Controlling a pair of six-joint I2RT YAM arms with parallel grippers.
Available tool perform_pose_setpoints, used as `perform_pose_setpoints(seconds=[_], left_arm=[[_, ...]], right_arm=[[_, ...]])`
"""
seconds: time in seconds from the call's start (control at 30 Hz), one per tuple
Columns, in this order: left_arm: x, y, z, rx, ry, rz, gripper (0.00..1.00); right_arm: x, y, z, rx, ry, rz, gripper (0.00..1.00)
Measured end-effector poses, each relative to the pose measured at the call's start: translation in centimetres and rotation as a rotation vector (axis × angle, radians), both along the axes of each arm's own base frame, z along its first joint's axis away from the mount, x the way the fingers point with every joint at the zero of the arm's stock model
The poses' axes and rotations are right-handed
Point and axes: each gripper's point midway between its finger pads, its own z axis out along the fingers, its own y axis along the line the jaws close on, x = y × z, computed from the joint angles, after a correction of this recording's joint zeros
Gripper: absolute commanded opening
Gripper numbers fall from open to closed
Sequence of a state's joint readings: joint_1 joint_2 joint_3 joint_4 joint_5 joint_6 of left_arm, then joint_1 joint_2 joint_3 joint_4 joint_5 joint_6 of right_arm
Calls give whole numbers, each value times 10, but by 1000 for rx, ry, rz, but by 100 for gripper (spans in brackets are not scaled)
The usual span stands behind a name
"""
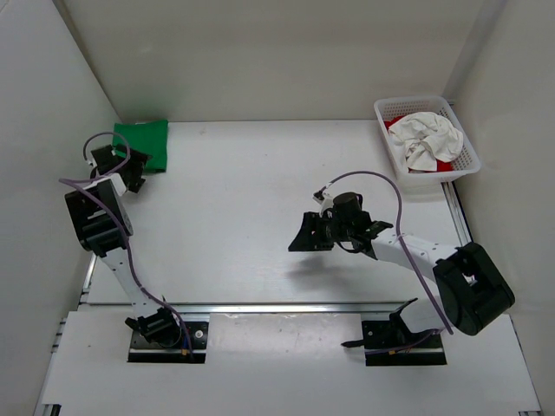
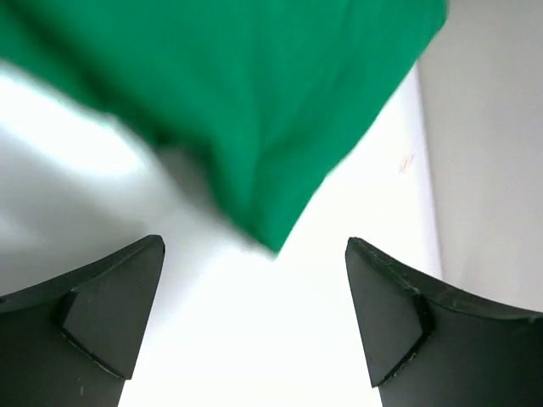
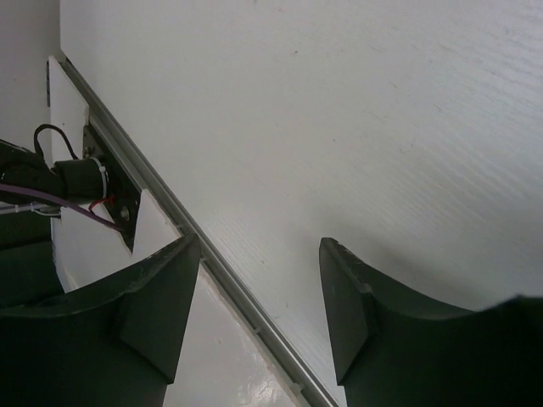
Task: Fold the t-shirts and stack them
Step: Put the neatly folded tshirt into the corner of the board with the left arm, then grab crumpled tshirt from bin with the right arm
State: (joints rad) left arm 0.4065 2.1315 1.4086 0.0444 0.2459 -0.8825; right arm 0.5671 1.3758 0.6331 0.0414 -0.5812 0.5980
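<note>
The left gripper, jaws spread, stood just beside the green t-shirt. The right gripper, jaws spread and empty, hung above the worktop.

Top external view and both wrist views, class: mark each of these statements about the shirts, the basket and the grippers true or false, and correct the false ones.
1. The bright green cloth t-shirt lies in the far left corner of the white table. True.
2. The white plastic mesh basket is empty. False: it holds a crumpled off-white t-shirt on top of a bright red t-shirt.
3. The left gripper is shut on the green shirt. False: its jaws stand wide apart, and the shirt lies just ahead of them.
4. The right gripper is open and holds nothing, with only bare table beneath it. True.
</note>
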Motion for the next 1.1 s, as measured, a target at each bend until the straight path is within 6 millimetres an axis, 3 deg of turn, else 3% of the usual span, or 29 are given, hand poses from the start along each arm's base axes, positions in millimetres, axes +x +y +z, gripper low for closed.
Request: perform_pose_setpoints(seconds=[0.1, 0.13, 0.27, 0.33, 0.4, 0.43, 0.47, 0.53, 0.63, 0.73, 0.8, 0.9, 0.97, 1.0, 1.1], left_arm=[[-27, -18, 0, 2, 25, -9, 99], [-35, -23, 1, 8, 23, -10, 99], [-69, -51, 1, 13, 32, -22, 98], [-85, -71, 1, 21, 41, -47, 99], [-94, -103, 8, 34, 26, -97, 82], [-97, -123, 16, 41, 1, -135, 65], [-100, -142, 24, 40, -23, -169, 61], [-110, -190, 45, 51, -96, -271, 56], [-133, -276, 86, 109, -218, -471, 61], [-178, -372, 130, 153, -385, -717, 65], [-225, -420, 139, 140, -470, -879, 65], [-256, -433, 116, 123, -455, -972, 66], [-272, -427, 85, 120, -390, -1001, 66], [-285, -420, 59, 120, -328, -1020, 66], [-307, -404, 23, 120, -236, -1037, 66]], right_arm=[[6, 3, 7, 7, -18, -4, 53], [8, 4, 10, 9, -28, -6, 46], [37, 4, 35, 19, -114, -45, 0], [62, -4, 54, 26, -158, -107, 0], [98, -19, 80, 35, -229, -197, 0], [123, -34, 96, 35, -278, -264, 0], [137, -44, 106, 32, -309, -304, 0], [175, -79, 126, 10, -370, -424, 0], [228, -154, 145, -51, -418, -627, 4], [261, -234, 148, -140, -418, -806, 25], [280, -291, 143, -242, -413, -917, 50], [298, -327, 129, -362, -391, -964, 57], [314, -333, 119, -420, -373, -936, 58], [327, -335, 111, -458, -367, -918, 59], [342, -333, 82, -519, -322, -878, 60]])
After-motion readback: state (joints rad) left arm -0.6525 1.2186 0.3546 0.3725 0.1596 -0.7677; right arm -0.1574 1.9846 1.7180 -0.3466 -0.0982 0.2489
